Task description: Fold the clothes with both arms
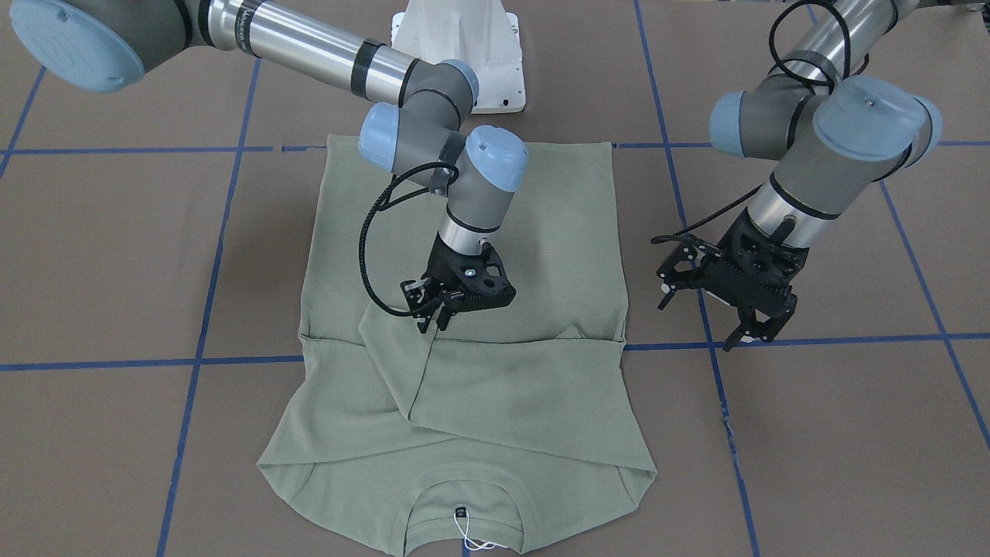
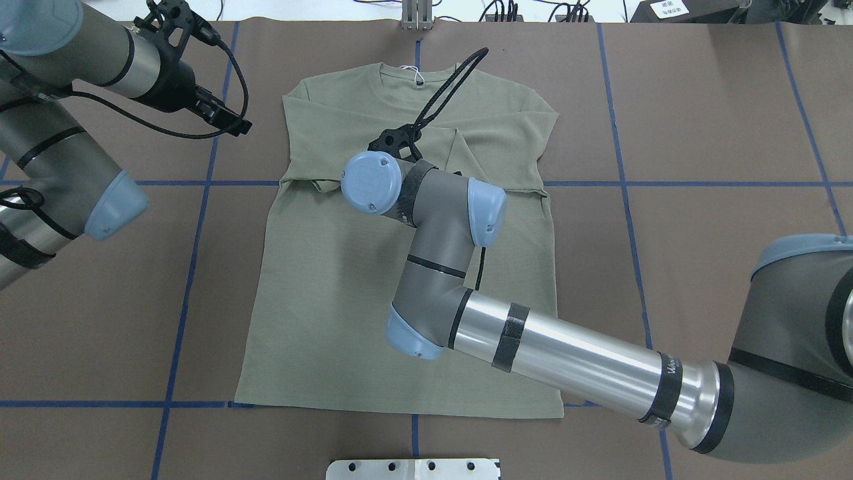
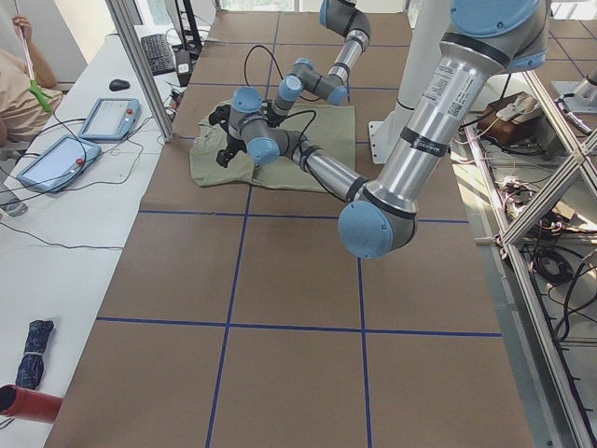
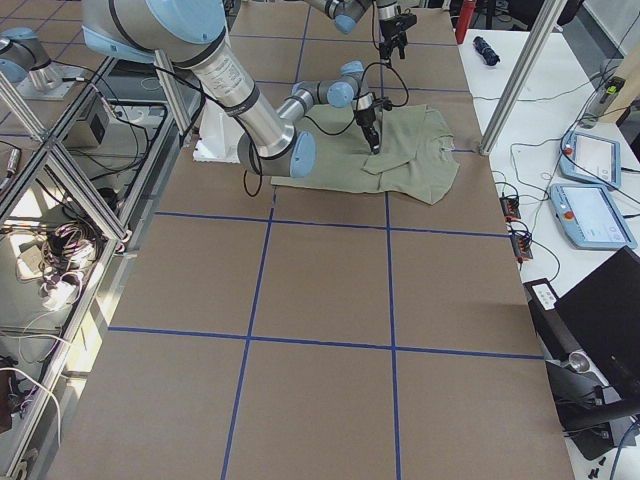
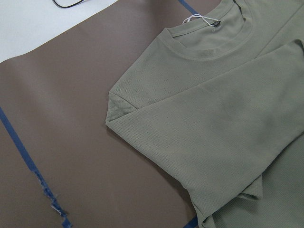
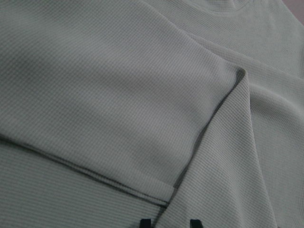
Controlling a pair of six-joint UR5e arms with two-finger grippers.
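Overhead view, left to right.

- Left gripper (image 1: 749, 333): hovers above brown table (image 2: 700, 133), just beside shirt's edge near shoulder, apart from cloth. Fingers parted, nothing held.
- Sage-green shirt (image 2: 320, 287): centre of table, flat, hem toward robot base, ribbed collar at far side. Both sleeves folded across chest, overlapping. Dark neck label (image 1: 461, 510) with white string (image 1: 468, 535) inside collar.
- Right gripper (image 1: 431, 319): over shirt's middle, pointing down at folded sleeve's edge. Fingertips (image 6: 145, 222) narrowly apart above fabric, gripping nothing.
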